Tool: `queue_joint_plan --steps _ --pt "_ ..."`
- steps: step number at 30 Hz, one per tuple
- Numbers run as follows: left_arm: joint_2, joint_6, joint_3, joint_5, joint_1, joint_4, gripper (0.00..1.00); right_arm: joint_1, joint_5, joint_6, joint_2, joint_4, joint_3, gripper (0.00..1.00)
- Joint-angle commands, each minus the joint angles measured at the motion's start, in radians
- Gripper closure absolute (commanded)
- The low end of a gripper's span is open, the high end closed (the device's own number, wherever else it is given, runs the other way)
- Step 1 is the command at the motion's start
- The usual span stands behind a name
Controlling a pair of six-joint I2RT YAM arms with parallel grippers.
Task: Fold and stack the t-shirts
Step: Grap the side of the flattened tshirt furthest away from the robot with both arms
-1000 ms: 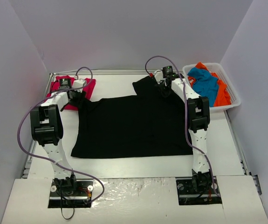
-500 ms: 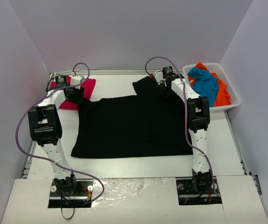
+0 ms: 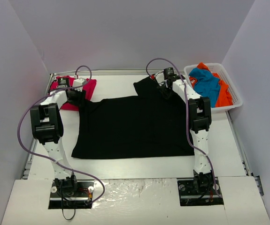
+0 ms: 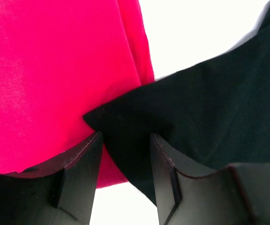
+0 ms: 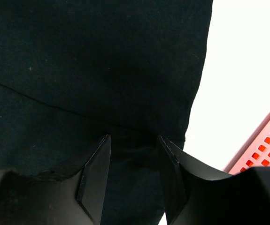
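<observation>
A large black t-shirt (image 3: 135, 126) lies spread flat mid-table, one sleeve reaching back towards my right arm. A folded crimson-red t-shirt (image 3: 90, 86) lies at the back left. My left gripper (image 3: 77, 97) is over the black shirt's left sleeve where it overlaps the red one. In the left wrist view the gripper (image 4: 125, 140) is open, a black sleeve corner (image 4: 125, 117) between the jaws over red cloth (image 4: 55, 70). My right gripper (image 3: 164, 89) is at the back sleeve; in the right wrist view it (image 5: 134, 143) is open over black cloth (image 5: 102, 56).
A white basket (image 3: 235, 99) at the back right holds a blue shirt (image 3: 205, 82) and an orange shirt (image 3: 224, 96); its rim shows in the right wrist view (image 5: 266, 150). Grey walls close in the table on three sides.
My left gripper shifted back-left a little, then came forward-right again over the sleeve. The black shirt and the right arm have not visibly moved.
</observation>
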Motion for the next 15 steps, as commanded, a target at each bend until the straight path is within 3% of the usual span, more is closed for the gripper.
queue_joint_plan --steps 1,9,14,15 --pt "-0.039 0.000 0.029 -0.023 0.009 0.028 0.57 0.005 0.030 -0.007 0.022 -0.016 -0.002 0.60" --pt "-0.039 -0.041 0.021 -0.071 0.012 0.059 0.57 0.010 0.050 -0.012 0.040 -0.018 0.001 0.60" --pt "-0.031 -0.035 0.024 -0.031 0.012 0.034 0.83 0.008 0.057 -0.010 0.048 -0.018 0.009 0.60" --pt "-0.033 -0.032 0.023 -0.011 0.012 0.031 0.91 0.010 0.058 -0.012 0.049 -0.018 0.009 0.61"
